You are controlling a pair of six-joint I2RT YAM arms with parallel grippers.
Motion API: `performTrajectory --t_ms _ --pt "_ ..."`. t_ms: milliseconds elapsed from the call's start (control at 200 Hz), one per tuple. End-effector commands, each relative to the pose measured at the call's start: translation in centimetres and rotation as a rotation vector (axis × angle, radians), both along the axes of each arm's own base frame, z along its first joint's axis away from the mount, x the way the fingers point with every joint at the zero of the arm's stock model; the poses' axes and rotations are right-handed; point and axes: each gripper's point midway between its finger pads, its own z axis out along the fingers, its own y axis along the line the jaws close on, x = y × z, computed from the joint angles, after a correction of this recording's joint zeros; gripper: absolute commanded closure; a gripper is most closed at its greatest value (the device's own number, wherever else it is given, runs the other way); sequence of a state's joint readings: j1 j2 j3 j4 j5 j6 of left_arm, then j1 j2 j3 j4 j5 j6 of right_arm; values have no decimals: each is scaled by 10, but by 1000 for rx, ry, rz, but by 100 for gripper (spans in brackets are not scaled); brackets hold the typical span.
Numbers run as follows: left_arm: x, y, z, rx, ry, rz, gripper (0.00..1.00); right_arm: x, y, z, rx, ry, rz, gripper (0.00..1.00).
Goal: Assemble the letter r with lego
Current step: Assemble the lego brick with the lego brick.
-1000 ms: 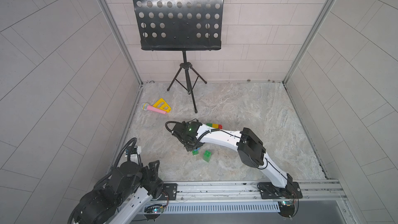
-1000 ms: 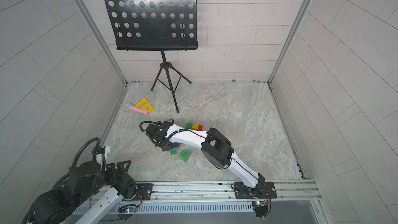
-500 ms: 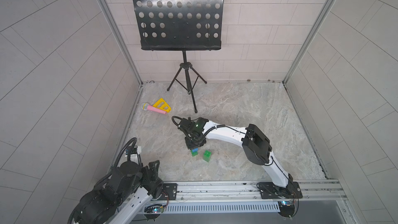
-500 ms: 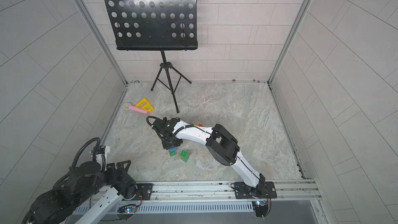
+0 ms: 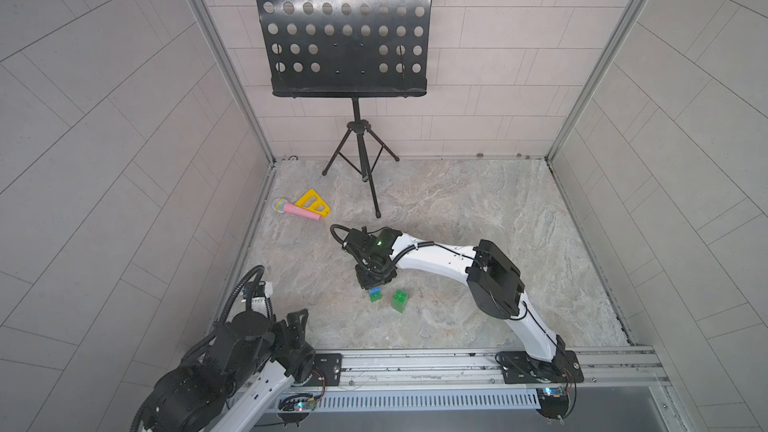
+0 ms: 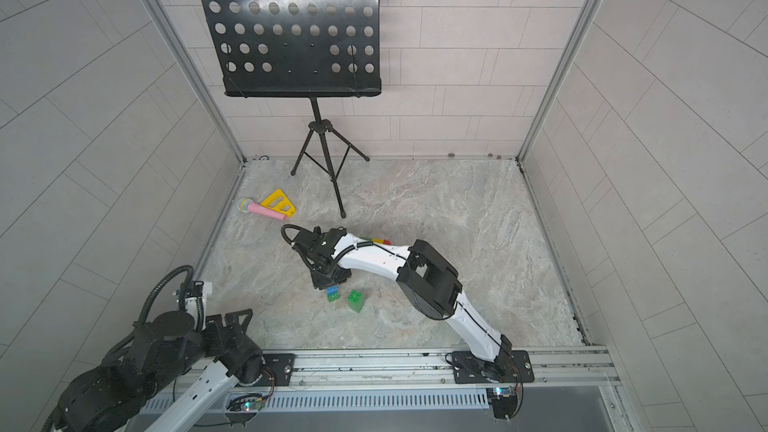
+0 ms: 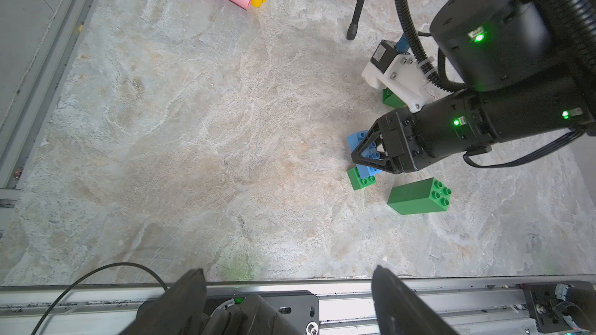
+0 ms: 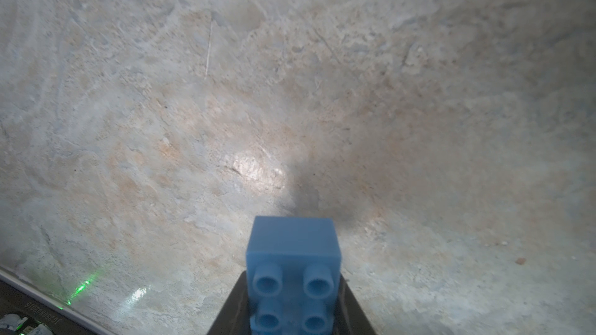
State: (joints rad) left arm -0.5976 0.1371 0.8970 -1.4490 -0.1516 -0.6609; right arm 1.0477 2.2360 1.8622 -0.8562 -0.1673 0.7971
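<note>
My right gripper point(image 5: 374, 285) is shut on a blue lego brick point(image 7: 363, 153), studs facing the right wrist camera point(image 8: 292, 249). The blue brick hangs right over a small green brick point(image 7: 361, 181) on the floor; whether the two touch is unclear. A taller green stack point(image 5: 400, 300) stands upright just beside them, also seen in the left wrist view point(image 7: 419, 196). Another green brick point(image 7: 392, 98) peeks from behind the right wrist. Red, yellow and green bricks point(image 6: 379, 240) show behind the right arm. My left gripper point(image 7: 290, 298) stands open and empty over the front rail.
A black music stand point(image 5: 359, 168) stands on tripod legs at the back. A yellow triangular toy point(image 5: 312, 201) and a pink toy microphone point(image 5: 297, 210) lie at the back left. Walls close the floor on three sides; a metal rail point(image 5: 415, 363) runs along the front.
My right gripper has shifted only slightly with the blue brick, staying over the small green brick. The left arm has not moved.
</note>
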Motion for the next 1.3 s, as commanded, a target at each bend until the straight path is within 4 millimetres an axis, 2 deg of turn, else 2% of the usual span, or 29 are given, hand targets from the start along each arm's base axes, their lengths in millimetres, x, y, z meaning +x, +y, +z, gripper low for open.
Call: performTrajectory --t_ms 0,290,595,911,1101,1296 --pt "1 2 -3 22 12 7 13 -2 -5 -8 -47 -20 -6 100" --pt "2 0 -4 32 27 2 13 -8 -6 -17 -111 -72 -7 100" --pt "2 0 -4 31 26 2 12 -19 -8 -41 -145 -49 -1 100" --pt "2 0 -3 30 24 2 12 -28 -24 -75 -198 17 12 100" --pt "2 0 -4 29 23 2 12 -22 -38 -82 -261 -15 -10 100" --pt "2 0 -4 30 24 2 12 -11 -46 -77 -297 -128 -26 100"
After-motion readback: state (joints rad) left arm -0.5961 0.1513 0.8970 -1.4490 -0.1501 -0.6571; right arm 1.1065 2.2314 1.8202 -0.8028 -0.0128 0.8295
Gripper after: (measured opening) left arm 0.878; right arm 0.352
